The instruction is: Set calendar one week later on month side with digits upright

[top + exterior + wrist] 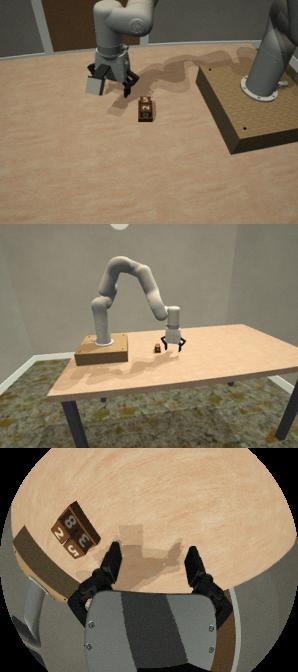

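Note:
The small brown calendar tray rests on the table and holds two brown cubes side by side. One cube shows a 2 on top, an 8 on one side and a 0 on its end. The other cube shows a 5 on top and a 3 beside the 8. In the top view the 2 lies sideways. No month's name is legible. My gripper is open and empty, above the table and to one side of the tray.
The robot's base stands on a thick wooden block, on the other side of the tray from my gripper. The arm's shadow falls on the table near the tray.

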